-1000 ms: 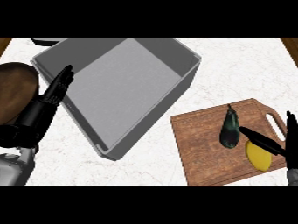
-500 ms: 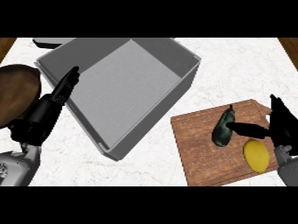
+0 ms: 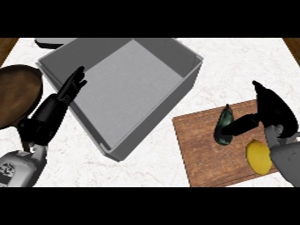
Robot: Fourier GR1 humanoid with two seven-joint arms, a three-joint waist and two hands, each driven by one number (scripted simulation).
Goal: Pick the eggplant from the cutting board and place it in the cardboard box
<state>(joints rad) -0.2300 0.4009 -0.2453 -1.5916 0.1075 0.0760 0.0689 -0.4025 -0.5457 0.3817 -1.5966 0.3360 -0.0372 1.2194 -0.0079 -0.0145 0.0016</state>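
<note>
Dark oblong eggplant (image 3: 225, 127) lies on the brown wooden cutting board (image 3: 204, 154) just left of the right hand (image 3: 273, 112), fingers (image 3: 266, 96) apart; grasp and transfer to the grey box (image 3: 186, 81) remain

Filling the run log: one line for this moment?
phase: pre-grasp | right hand: open beside eggplant | eggplant: on cutting board | left hand: open, by box wall

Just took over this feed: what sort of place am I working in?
Probably a kitchen counter: a white marbled worktop, a brown wooden cutting board bearing a dark green eggplant and a yellow lemon.
</note>
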